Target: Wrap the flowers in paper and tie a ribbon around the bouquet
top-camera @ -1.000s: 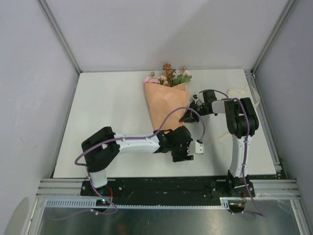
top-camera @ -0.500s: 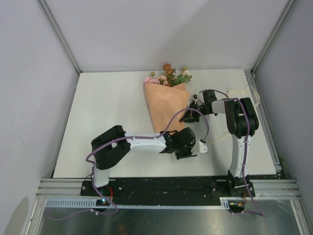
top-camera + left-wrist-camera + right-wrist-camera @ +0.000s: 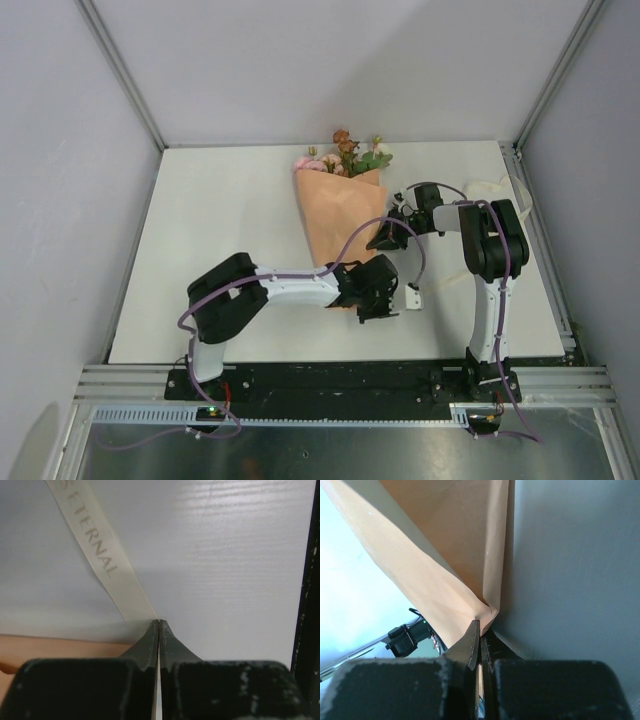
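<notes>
White table: bouquet lies mid-surface, flowers toward the far edge.
Right gripper pinches the paper edge, apparently holding the wrap shut; left gripper is clamped on the ribbon beside the near tip, ready for tying.

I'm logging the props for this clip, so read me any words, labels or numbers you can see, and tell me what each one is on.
"ETERNAL": printed along the ribbon, in the left wrist view; the letter before it is cut off.
No other text shows in any view.
</notes>
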Robot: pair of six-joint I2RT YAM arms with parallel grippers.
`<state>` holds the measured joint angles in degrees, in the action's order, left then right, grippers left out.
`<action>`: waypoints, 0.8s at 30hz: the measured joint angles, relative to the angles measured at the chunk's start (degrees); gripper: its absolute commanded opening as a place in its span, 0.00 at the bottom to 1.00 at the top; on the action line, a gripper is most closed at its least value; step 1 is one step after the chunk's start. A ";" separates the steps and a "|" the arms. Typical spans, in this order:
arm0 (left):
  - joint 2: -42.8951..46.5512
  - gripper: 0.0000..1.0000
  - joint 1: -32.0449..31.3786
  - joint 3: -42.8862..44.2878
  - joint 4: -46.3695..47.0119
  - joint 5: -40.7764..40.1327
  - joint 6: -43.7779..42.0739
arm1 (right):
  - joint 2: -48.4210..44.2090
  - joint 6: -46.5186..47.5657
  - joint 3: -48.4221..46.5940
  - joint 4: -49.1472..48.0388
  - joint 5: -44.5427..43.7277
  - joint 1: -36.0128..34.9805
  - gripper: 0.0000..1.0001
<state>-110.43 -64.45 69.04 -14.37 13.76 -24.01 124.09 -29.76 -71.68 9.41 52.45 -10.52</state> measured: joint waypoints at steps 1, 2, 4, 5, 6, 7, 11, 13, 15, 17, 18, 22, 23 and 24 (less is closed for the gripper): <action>0.26 0.27 0.39 0.00 -0.87 0.55 0.04 | 0.00 0.02 -0.02 0.04 0.02 0.00 0.00; 0.59 0.39 0.72 0.00 -1.99 0.76 0.17 | 0.00 0.04 -0.02 0.09 0.00 0.00 0.00; 1.27 0.50 1.11 -0.02 -4.46 1.05 1.27 | 0.00 0.04 -0.02 0.09 0.00 0.00 0.00; 1.62 0.52 1.29 -0.02 -5.79 1.07 2.29 | 0.00 0.07 -0.02 0.09 0.00 0.00 0.00; 1.97 0.53 1.38 -0.02 -6.88 1.18 3.48 | 0.00 0.07 -0.02 0.09 0.00 0.00 0.00; 2.25 0.53 1.38 -0.02 -7.63 1.11 4.55 | 0.00 0.07 -0.04 0.09 0.00 0.00 0.00; 2.99 0.52 1.38 0.17 -8.96 0.35 9.27 | 0.00 0.09 -0.04 0.09 0.02 -0.02 0.00; 2.86 0.52 1.38 0.52 -8.98 -0.39 11.43 | 0.00 0.09 -0.04 0.09 0.02 -0.02 0.00; 2.47 0.52 1.38 1.29 -8.81 -1.38 13.16 | 0.00 0.09 -0.04 0.09 0.02 -0.02 0.00; 1.57 0.52 1.44 2.60 -8.35 -2.34 14.69 | 0.00 0.17 -0.04 0.09 0.02 -0.02 0.00; 0.90 0.52 1.49 3.32 -8.02 -2.97 15.23 | 0.00 0.22 -0.04 0.09 0.04 -0.02 0.00; -2.29 0.52 1.77 5.38 -6.01 -4.55 16.55 | 0.00 0.22 -0.04 0.09 0.09 -0.02 0.00; -2.54 0.52 1.88 5.73 -5.70 -4.57 16.83 | 0.00 0.26 -0.04 0.09 0.09 -0.02 0.00; -2.78 0.52 1.97 5.75 -5.16 -4.57 16.94 | 0.00 0.26 -0.04 0.09 0.09 -0.02 0.00</action>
<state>-113.21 -62.48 74.78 -19.53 9.19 -7.07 124.09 -29.50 -71.72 9.50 52.53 -10.55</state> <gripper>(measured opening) 0.525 0.010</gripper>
